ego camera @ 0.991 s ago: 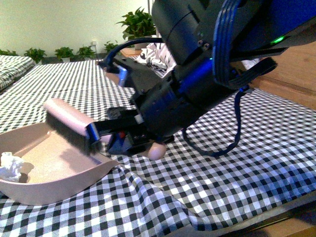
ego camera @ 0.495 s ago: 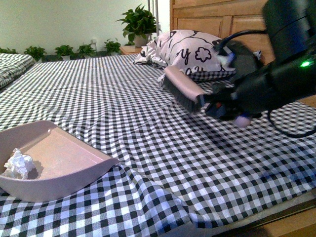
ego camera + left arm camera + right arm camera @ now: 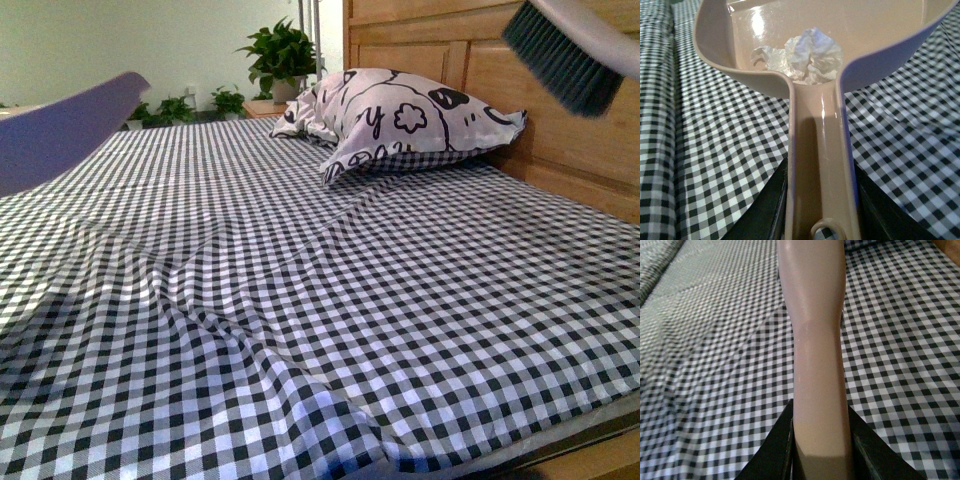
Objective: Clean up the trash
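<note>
Both arms have risen since the earlier frames: the dustpan, which lay on the bed at lower left, now hangs raised at the left edge of the front view, and the brush has swung up to the top right corner, well apart from it. In the left wrist view the left claw is clamped on the dustpan's handle, dark jaws on either side, and the trash, a crumpled white wad, sits inside the pan at the near end, where the handle joins the bowl. So the wad lies straight ahead of the left claw, along the handle's long axis, and the left arm is the one carrying it. The right claw grips the brush handle the same way. The sweeping looks done; what remains is probably tipping the pan out somewhere, though no bin shows. The bed has a rumpled black-and-white checked sheet, a pillow against a wooden headboard, and potted plants beyond.
</note>
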{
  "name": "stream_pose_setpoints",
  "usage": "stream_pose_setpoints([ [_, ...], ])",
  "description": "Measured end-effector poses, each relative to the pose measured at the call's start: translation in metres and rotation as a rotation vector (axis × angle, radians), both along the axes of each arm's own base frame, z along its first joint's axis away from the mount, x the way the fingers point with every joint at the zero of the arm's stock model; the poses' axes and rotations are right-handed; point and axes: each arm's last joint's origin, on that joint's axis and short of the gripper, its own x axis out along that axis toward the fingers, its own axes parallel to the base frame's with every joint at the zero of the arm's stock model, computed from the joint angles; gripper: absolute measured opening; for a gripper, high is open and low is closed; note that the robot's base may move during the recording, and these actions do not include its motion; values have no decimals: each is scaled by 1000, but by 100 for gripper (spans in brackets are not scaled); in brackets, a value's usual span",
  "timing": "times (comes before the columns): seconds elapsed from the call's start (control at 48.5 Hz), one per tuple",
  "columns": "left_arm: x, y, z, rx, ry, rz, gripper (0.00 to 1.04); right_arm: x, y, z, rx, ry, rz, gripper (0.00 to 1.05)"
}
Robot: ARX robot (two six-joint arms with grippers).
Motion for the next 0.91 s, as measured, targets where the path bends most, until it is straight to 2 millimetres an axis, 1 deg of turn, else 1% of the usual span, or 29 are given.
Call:
stream_pose_setpoints([
  [0.083, -4, -3, 6, -31, -28, 69, 28, -18, -6, 11, 36, -23, 14, 21],
  [0.144, -9, -6, 12, -61, -52, 126, 28, -35, -10, 22, 65, -52, 26, 21],
  [0.206, -16, -12, 17, -79, -77, 167, 28, -47, -12, 29, 87, -71, 38, 21],
  [0.268, -25, -18, 20, -98, -96, 197, 28, -65, -13, 38, 115, -94, 47, 21],
  [0.33, -35, -26, 24, -106, -118, 209, 28, -76, -14, 43, 134, -109, 52, 21],
  [0.392, -46, -35, 27, -113, -137, 204, 28, -91, -15, 50, 158, -132, 50, 21],
  [0.454, -63, -49, 32, -112, -179, 198, 28, -110, -16, 56, 182, -158, 45, 20],
  [0.537, -87, -65, 39, -113, -235, 182, 28, -129, -16, 61, 215, -185, 41, 20],
  [0.619, -101, -73, 42, -110, -262, 180, 28, -143, -15, 64, 236, -200, 37, 20],
  [0.764, -123, -81, 40, -91, -299, 194, 28, -158, -9, 67, 268, -217, 16, 20],
  [0.908, -141, -86, 36, -90, -315, 215, 28, -174, 5, 65, 295, -212, -20, 20],
])
